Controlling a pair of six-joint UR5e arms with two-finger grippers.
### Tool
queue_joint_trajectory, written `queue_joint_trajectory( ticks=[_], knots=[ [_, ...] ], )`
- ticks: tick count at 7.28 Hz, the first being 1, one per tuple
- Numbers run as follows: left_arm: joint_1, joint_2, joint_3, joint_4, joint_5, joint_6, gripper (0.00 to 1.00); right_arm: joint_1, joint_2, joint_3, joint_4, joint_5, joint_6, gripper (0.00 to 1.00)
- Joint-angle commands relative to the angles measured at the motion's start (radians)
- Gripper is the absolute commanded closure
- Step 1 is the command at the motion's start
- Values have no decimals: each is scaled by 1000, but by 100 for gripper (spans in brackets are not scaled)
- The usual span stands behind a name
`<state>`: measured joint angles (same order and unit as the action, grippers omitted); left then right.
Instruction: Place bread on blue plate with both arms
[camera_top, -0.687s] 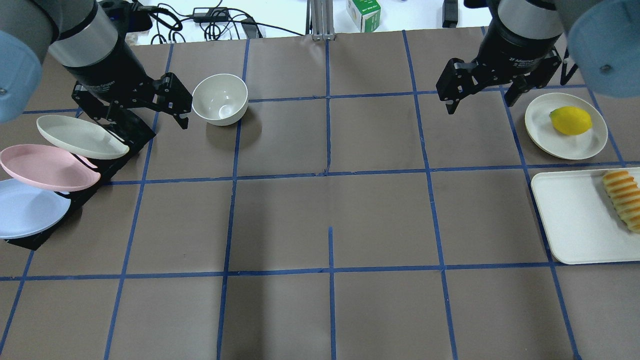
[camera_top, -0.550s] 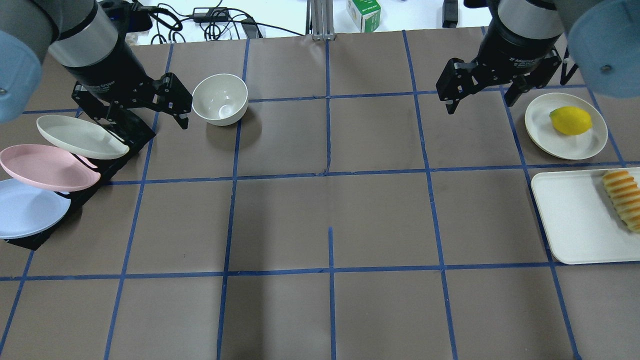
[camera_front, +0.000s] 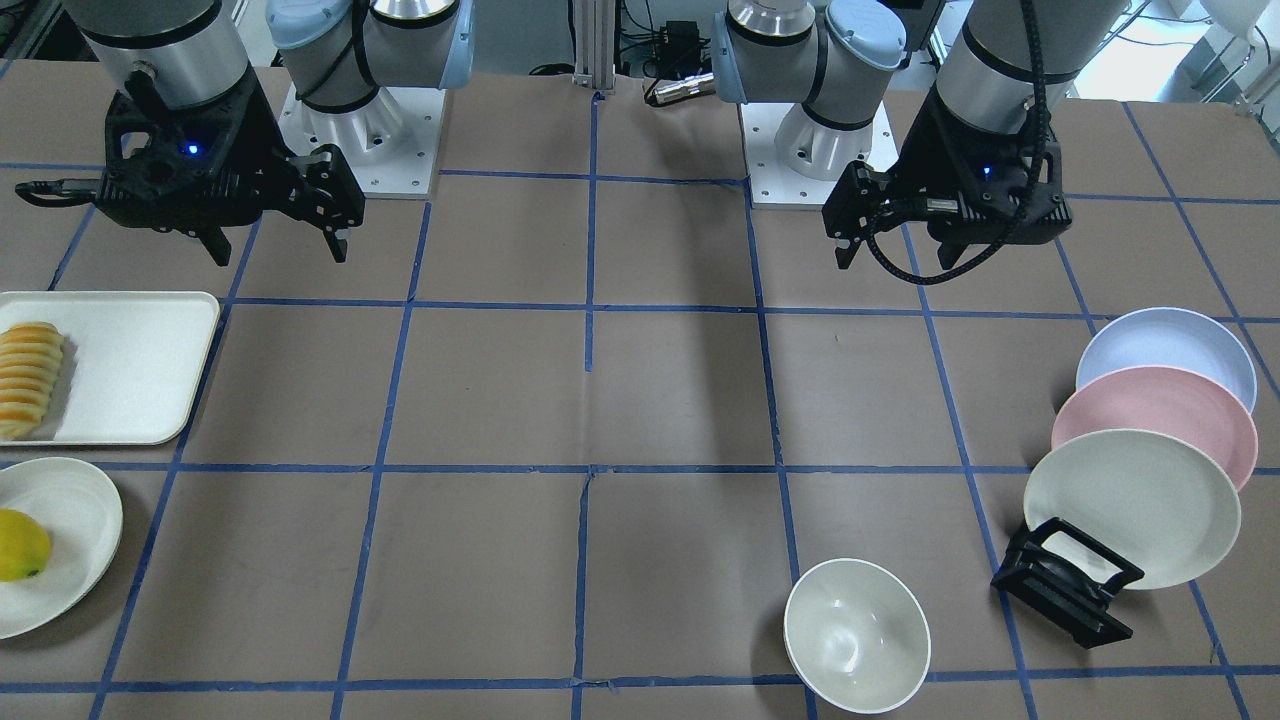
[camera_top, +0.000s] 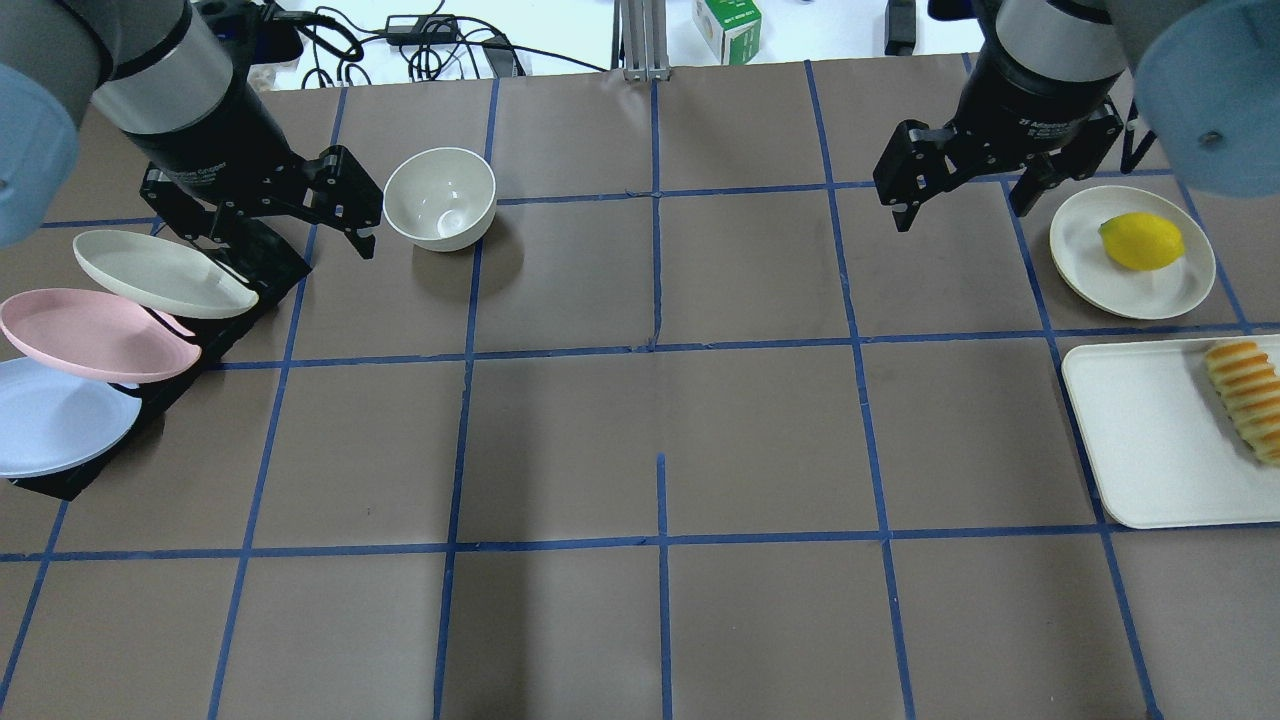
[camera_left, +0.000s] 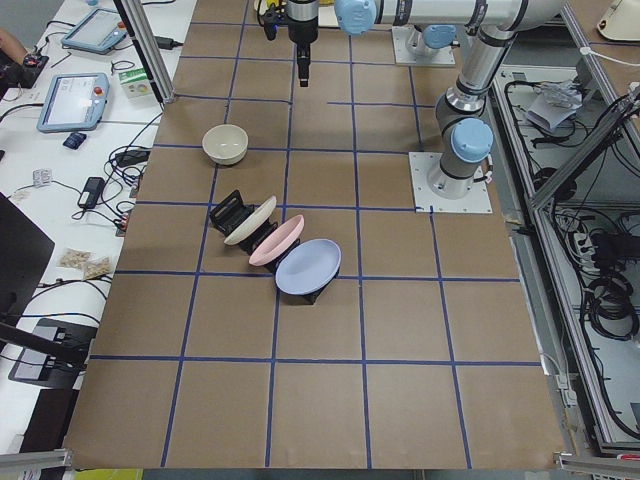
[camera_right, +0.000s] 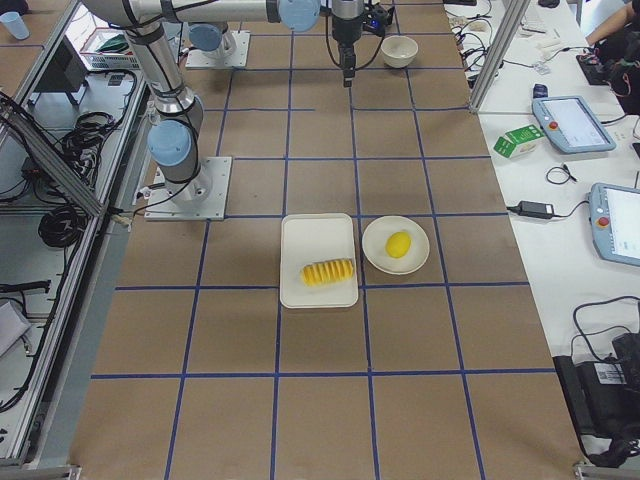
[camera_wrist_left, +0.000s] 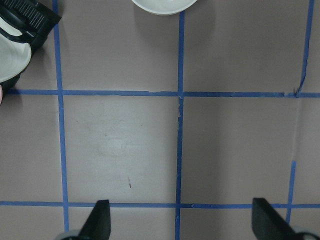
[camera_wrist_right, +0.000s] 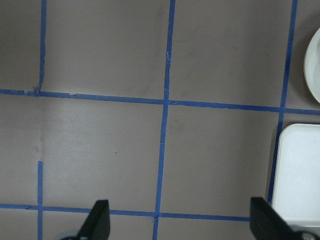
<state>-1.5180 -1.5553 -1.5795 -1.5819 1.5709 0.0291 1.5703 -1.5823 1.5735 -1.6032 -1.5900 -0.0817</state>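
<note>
The bread (camera_top: 1245, 400), a golden ribbed loaf, lies on the far-right side of a white tray (camera_top: 1150, 440); it also shows in the front view (camera_front: 28, 378). The blue plate (camera_top: 50, 420) leans in a black rack (camera_top: 60, 482) at the left edge, lowest of three plates; it also shows in the front view (camera_front: 1160, 345). My left gripper (camera_top: 285, 238) hangs open and empty above bare table, next to a white bowl. My right gripper (camera_top: 960, 212) hangs open and empty left of the lemon plate, well away from the bread. Both wrist views show open fingertips over bare table.
A pink plate (camera_top: 90, 335) and a cream plate (camera_top: 160, 272) lean in the same rack above the blue one. A white bowl (camera_top: 440, 198) stands right of my left gripper. A lemon (camera_top: 1140, 240) sits on a cream plate (camera_top: 1185, 285) behind the tray.
</note>
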Motion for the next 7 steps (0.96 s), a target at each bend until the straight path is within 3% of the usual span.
queue_joint_trajectory(
  ticks=[1,4,7],
  knots=[
    [10,0,1,-3,12,3,0,-1,-1,0,3,-1,0,0],
    [122,1,4,0,12,9,0,-3,1,2,3,-1,0,0],
    [330,3,38,5,38,84,0,-3,1,2,3,-1,0,0]
  ],
)
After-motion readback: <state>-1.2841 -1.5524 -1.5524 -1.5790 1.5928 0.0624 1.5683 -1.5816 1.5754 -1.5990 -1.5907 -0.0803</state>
